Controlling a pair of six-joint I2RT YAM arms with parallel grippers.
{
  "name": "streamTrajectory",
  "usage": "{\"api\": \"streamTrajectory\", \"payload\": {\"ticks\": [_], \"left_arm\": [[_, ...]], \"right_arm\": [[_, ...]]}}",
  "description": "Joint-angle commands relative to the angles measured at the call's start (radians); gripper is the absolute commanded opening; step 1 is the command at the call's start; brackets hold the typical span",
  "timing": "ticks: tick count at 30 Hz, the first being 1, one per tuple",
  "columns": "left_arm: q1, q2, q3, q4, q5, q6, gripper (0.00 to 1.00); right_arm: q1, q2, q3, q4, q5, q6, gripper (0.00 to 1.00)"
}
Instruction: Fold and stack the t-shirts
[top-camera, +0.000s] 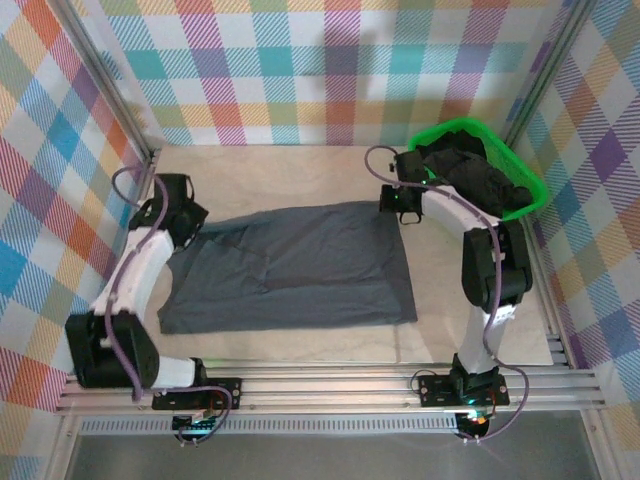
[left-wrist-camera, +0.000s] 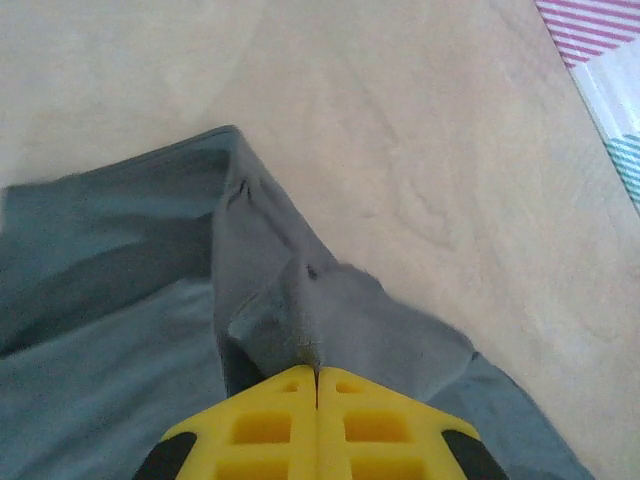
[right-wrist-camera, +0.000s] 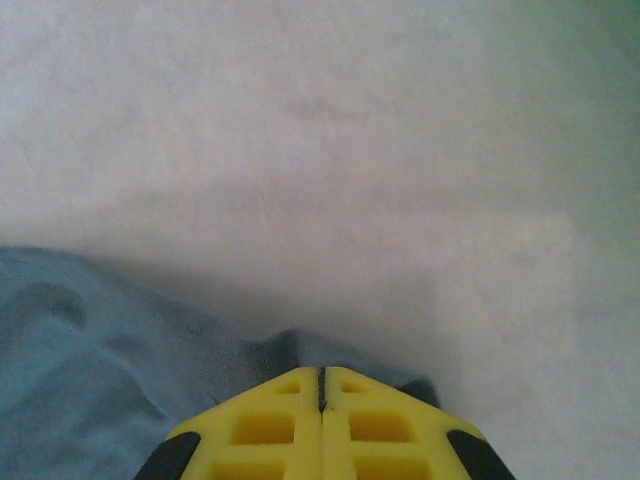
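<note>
With the left hand clamped on the far-left corner of the blue-grey t-shirt, which lies flat mid-surface, and the right hand pinched shut on its far-right corner, both should lift evenly, edge taut, toward the near hem.

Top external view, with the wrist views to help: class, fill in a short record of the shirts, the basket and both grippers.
Blue-grey t-shirt: spread on the table between the arms
Left gripper: shut, pinching a raised fold at the shirt's far left corner
Right gripper: shut, at the shirt's far right corner, cloth at its tips
Dark t-shirts: heaped in the green basket
Basket position: far right corner of the table
</note>
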Motion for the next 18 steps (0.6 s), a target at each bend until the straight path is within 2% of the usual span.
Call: {"api": "streamTrajectory", "payload": {"ticks": [1,4,7,18], "left_arm": [[0.008,-0.178,-0.098,-0.149,-0.123,-0.093,0.00],[0.009,-0.332,-0.171,-0.238,-0.194,-0.102,0.00],[0.008,-0.432,-0.222,-0.281,-0.204,-0.090,0.00],[0.009,-0.485,-0.277,-0.421,-0.283,-0.068,0.00]], "right_arm": [[0.016,-0.111,-0.136,0.102,-0.007,0.050,0.00],[0.021,-0.178,-0.248,0.115,0.009,0.097,0.00],[0.021,-0.226,-0.333,0.117,0.003,0.119,0.01],[0.021,-0.324,-0.470,0.058,0.038,0.146,0.03]]}}
